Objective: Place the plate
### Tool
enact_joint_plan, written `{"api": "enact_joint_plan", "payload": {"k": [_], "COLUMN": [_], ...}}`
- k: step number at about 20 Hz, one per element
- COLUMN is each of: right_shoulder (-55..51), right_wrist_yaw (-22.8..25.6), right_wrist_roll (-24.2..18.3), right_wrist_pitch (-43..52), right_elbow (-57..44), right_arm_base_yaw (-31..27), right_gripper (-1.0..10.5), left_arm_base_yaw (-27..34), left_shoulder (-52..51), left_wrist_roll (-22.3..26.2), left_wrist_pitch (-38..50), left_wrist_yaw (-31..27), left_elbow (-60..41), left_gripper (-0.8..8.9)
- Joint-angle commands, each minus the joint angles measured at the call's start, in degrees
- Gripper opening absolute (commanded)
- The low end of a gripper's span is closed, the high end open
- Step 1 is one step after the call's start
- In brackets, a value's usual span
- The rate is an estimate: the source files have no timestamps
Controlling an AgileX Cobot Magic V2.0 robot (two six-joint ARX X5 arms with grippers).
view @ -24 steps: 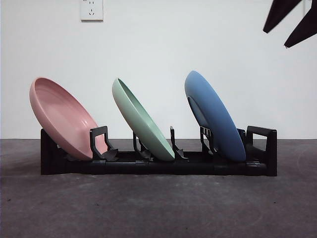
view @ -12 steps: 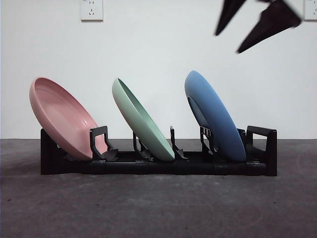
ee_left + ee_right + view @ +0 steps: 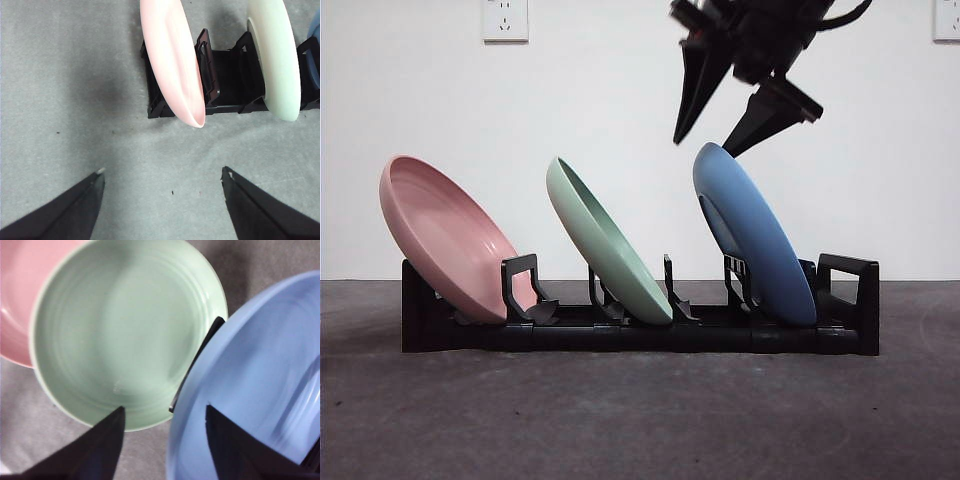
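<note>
Three plates lean in a black rack (image 3: 840, 340): a pink plate (image 3: 445, 235), a green plate (image 3: 605, 240) and a blue plate (image 3: 750, 230). My right gripper (image 3: 705, 148) hangs open just above the blue plate's top rim, one jaw on each side of it. In the right wrist view its jaws (image 3: 162, 412) straddle the blue plate's rim (image 3: 240, 405), with the green plate (image 3: 125, 335) behind. My left gripper (image 3: 162, 172) is open over bare table, short of the pink plate (image 3: 172, 60) and the rack (image 3: 230, 80).
The rack stands on a dark grey table (image 3: 620, 420) against a white wall with a socket (image 3: 505, 18). Bare table lies in front of the rack and to its left.
My right gripper has come down and leftward from the top right corner to the blue plate's upper rim. The plates and rack have not moved.
</note>
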Motion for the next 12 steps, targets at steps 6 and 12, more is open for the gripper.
{"api": "enact_joint_plan", "payload": {"k": [6, 12], "right_shoulder": [1.6, 0.8], "right_wrist_yaw": [1.6, 1.4], "right_wrist_roll": [0.5, 0.7], "right_wrist_pitch": [0.0, -2.4], "right_elbow": [1.3, 2.9], "right_arm_base_yaw": [0.8, 0.8], "right_gripper": [0.1, 0.1], "left_arm_base_yaw": [-0.2, -0.1], "left_shoulder": [0.3, 0.3], "left_wrist_roll": [-0.1, -0.1], "left_wrist_pitch": [0.9, 1.6], "left_wrist_yaw": [0.2, 0.2], "left_elbow": [1.2, 1.2], "left_gripper": [3.75, 3.75]}}
